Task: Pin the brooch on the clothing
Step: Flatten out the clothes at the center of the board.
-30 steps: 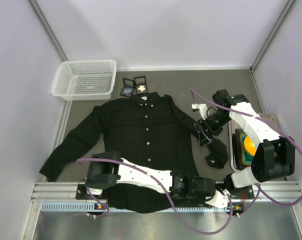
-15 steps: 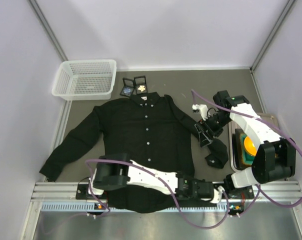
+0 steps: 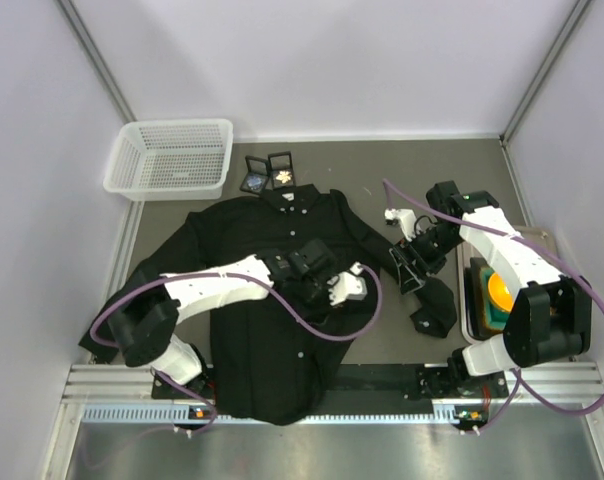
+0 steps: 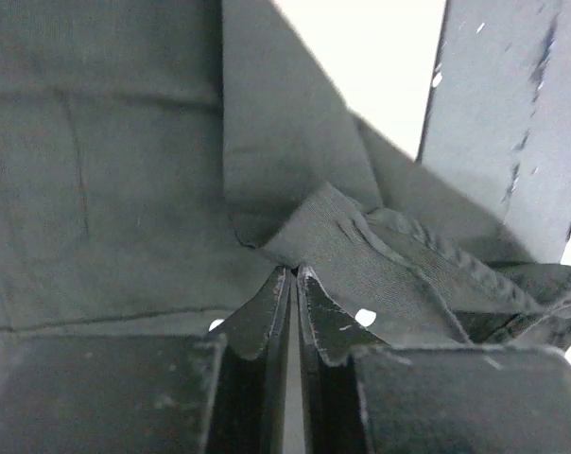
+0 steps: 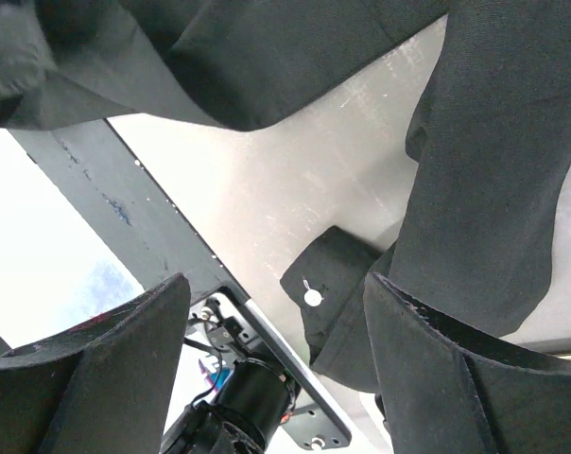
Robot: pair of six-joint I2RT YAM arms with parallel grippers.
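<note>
Pinches shirt (image 4: 106,189) fold in near-shut left gripper (image 4: 290,272), probably to flatten front | hangs right gripper (image 5: 274,280) wide, empty, over cuff (image 5: 347,260)

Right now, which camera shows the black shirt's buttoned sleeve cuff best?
The right wrist view: the black sleeve cuff and its small white button fill the centre. The top view shows it only as a small dark shape. The left wrist view shows only bunched shirt fabric.

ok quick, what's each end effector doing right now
left end effector: closed, pinching a fold of the black shirt
right end effector: open, holding nothing
</note>
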